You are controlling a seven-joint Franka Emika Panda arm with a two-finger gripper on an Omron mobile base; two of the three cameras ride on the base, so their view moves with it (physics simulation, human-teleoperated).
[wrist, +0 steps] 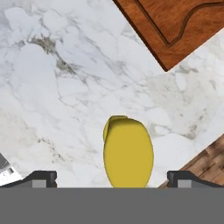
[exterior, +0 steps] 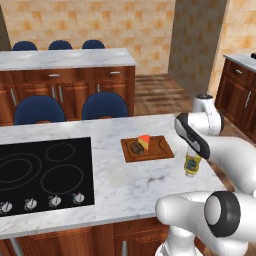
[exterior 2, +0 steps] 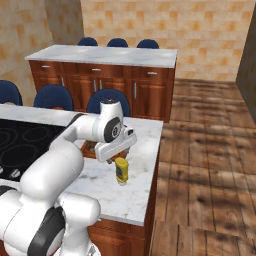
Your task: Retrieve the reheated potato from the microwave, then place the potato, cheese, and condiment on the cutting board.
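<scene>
Your gripper point(wrist: 112, 178) hangs jaws spread wide right over the upright condiment point(wrist: 128, 153) on the counter point(exterior: 130, 185), bottle centered between them, probably untouched, cutting board point(exterior: 161, 148) just beside.

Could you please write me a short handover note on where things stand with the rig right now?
Gripper: open, directly above the condiment, one fingertip to each side of it, not closed on it.
Condiment: upright on the marble counter, near the counter's right edge, off the cutting board.
Potato and cheese: both on the cutting board, side by side at its left part.
Done: potato and cheese are placed on the board.
Left: lower, close on the condiment, carry it to the free right part of the board, set it down and release.
</scene>
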